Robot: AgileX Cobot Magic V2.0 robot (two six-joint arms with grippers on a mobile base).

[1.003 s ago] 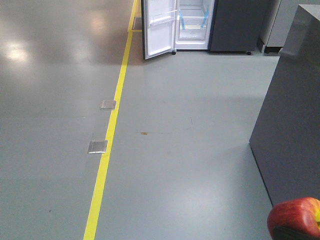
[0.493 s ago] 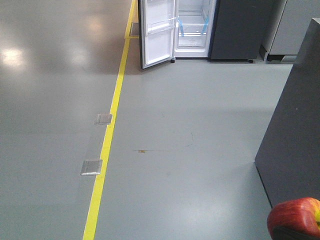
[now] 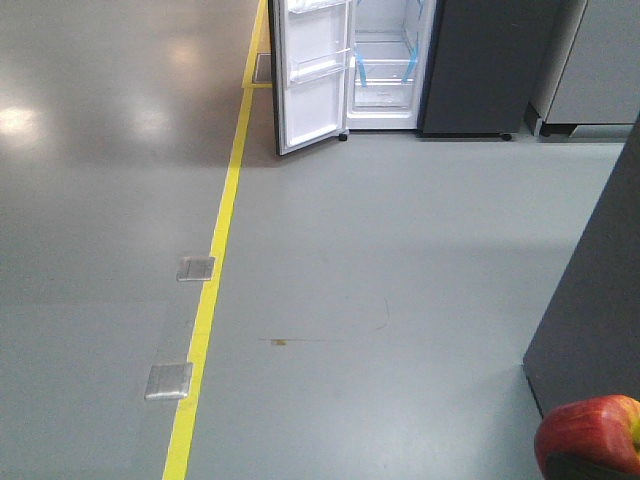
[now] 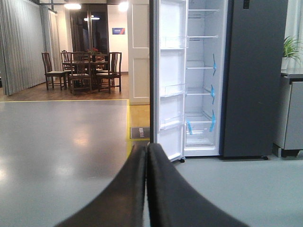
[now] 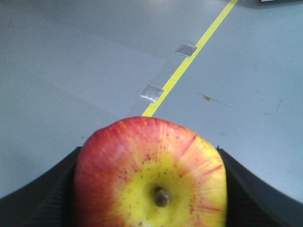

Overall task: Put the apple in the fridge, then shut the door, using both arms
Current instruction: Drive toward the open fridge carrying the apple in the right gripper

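- We hold the apple [image 5: 151, 170] in the right end effector [image 5: 151, 191]. Its fingers are clamped on either side of the fruit, which is above the floor [image 3: 400, 250] and well apart from the fridge [image 3: 385, 60].
- The left end effector [image 4: 147, 175] carries nothing, and its two fingers are pressed together.
- We judge the step in hand to be the approach: the apple is grasped but not yet placed, and the door [image 3: 312, 80] stands wide open.
- The next move calls for crossing the floor, then setting the apple on a shelf [image 4: 202, 67]. The free end effector suits the door.
- We count one apple, one fridge, one open door, two end effectors, one yellow floor line [image 3: 205, 320] and three metal floor plates [image 3: 195, 268].
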